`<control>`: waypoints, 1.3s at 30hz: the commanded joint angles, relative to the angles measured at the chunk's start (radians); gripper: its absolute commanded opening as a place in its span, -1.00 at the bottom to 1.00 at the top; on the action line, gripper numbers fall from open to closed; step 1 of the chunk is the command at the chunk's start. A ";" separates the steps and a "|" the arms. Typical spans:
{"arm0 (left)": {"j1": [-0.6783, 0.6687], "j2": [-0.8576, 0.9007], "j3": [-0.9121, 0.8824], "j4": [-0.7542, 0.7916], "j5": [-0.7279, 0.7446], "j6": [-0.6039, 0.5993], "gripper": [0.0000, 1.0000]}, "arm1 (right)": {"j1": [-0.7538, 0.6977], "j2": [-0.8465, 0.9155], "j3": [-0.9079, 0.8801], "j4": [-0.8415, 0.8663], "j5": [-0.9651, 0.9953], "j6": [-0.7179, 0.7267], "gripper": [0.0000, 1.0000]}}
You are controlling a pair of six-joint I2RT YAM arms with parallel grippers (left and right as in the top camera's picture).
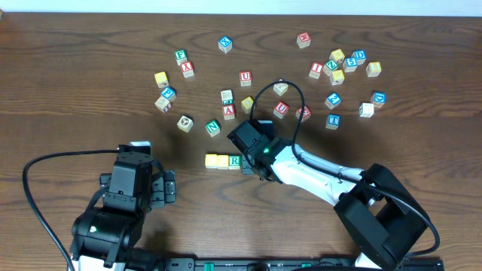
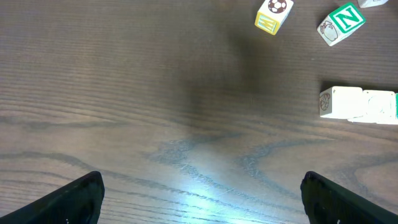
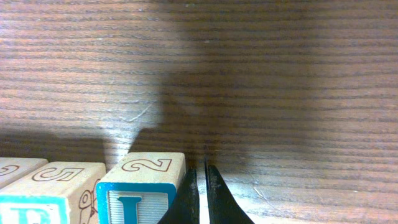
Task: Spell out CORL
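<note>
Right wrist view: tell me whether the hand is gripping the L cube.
No, the right hand is shut on nothing, just beside the L cube.

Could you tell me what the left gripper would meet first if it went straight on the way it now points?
Probably only the bare brown wooden table; the left gripper has no cube dead ahead in its wrist view.

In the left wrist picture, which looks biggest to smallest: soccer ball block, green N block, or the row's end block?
1. Row's end block, nearest the camera.
2. Green N block.
3. Soccer ball block, cut off on top, maybe tied with N.
</note>
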 commanded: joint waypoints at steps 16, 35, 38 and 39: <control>0.004 0.000 0.002 -0.003 -0.002 -0.009 0.99 | 0.038 0.006 -0.004 0.049 -0.002 -0.025 -0.97; 0.004 0.000 0.002 -0.003 -0.002 -0.009 0.98 | -0.050 -0.005 0.001 -0.046 0.108 -0.042 -0.98; 0.004 0.000 0.002 -0.003 -0.002 -0.009 0.99 | -0.061 -0.016 0.008 -0.053 0.085 -0.053 -0.98; 0.004 0.000 0.002 -0.003 -0.002 -0.009 0.99 | -0.061 -0.017 0.011 -0.047 0.073 -0.062 -0.98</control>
